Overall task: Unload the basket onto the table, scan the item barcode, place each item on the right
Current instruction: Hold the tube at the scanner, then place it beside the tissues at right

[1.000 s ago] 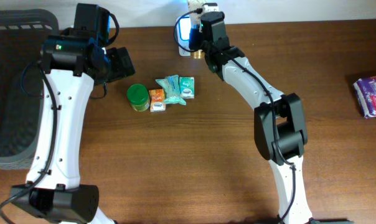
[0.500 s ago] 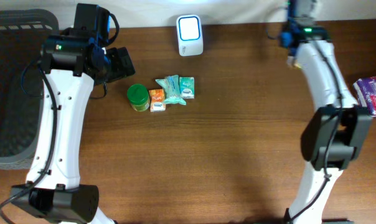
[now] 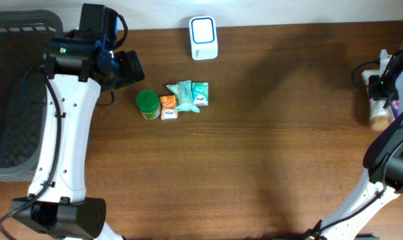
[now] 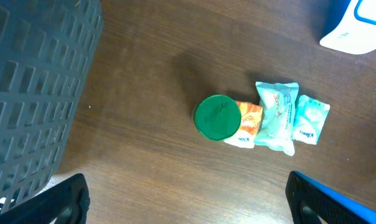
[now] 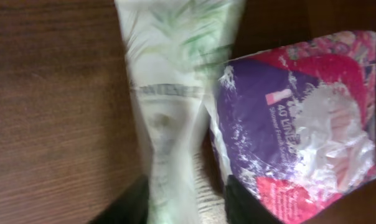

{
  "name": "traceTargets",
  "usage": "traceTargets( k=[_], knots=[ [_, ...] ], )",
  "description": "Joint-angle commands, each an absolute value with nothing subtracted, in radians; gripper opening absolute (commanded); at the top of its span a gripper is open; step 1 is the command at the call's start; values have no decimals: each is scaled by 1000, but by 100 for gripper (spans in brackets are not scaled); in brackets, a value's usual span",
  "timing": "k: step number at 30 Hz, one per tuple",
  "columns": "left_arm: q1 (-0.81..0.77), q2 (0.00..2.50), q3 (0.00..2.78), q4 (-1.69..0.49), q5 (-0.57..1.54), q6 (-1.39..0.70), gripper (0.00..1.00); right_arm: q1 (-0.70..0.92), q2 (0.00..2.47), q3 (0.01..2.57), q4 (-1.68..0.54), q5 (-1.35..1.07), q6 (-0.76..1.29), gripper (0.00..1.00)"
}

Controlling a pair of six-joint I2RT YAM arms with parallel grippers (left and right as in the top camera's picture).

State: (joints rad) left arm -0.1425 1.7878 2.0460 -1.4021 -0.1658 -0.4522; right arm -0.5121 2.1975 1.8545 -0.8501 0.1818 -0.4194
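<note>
The item, a white tube with green leaf print (image 5: 175, 93), is dropping onto the table at the far right, against a purple and pink packet (image 5: 294, 118). My right gripper (image 5: 185, 208) is over it, jaws apart: the tube is by the left finger, with a gap to the right finger (image 5: 247, 202). In the overhead view this gripper (image 3: 380, 90) is at the table's right edge, above the tube (image 3: 379, 119). The white scanner with a blue screen (image 3: 203, 38) stands at the back centre. My left gripper (image 4: 188, 208) hangs wide open and empty, near the basket (image 3: 15, 100).
A green-lidded jar (image 3: 147, 103), an orange packet (image 3: 168, 107) and two teal packets (image 3: 191, 95) lie grouped left of centre, in front of the scanner (image 4: 362, 25). The dark mesh basket (image 4: 32, 87) fills the left side.
My right arm swung from the scanner to the far right edge with the tube, and its jaws have parted there. The left arm has not moved.
</note>
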Motion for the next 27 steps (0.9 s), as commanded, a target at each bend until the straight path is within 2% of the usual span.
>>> traceTargets(
  k=[1,5,8,13,16,17,18,19,22,23,26,27],
  knots=[
    [-136,1774,2055,-1401,-173,-439,99,-517,2209,1851,-831,168,-408,93],
    [-136,1774,2055,-1401,-173,-439,99,-495,2193,1875,-823,164,-295,91],
    [-136,1774,2055,-1401,-173,-439,99,-409,2130,1942,-827,115,-271,89],
    [-136,1774,2055,-1401,-173,-439,99,-139,2042,1982,-869,-334,-97,83],
    [-136,1774,2055,-1401,-173,-439,99,13,2054,1982,-884,-538,-88,83],
    [-136,1774,2055,-1401,-173,-439,99,96,2057,1982,-846,-533,-88,74],
    [-136,1774,2055,-1401,-173,-439,99,141,2062,1982,-838,-518,-87,73],
    [-136,1774,2055,-1401,-173,-439,99,181,2069,1982,-837,-503,-79,66],
    [-136,1774,2055,-1401,-173,-439,99,311,2140,1982,-818,-303,110,66],
    [-136,1774,2055,-1401,-173,-439,99,357,2191,1982,-791,-202,260,65],
    [-136,1774,2055,-1401,-173,-439,99,402,2296,1982,-781,-119,480,65],
    [-136,1774,2055,-1401,-173,-439,99,402,2312,1982,-781,-124,489,65]
  ],
)
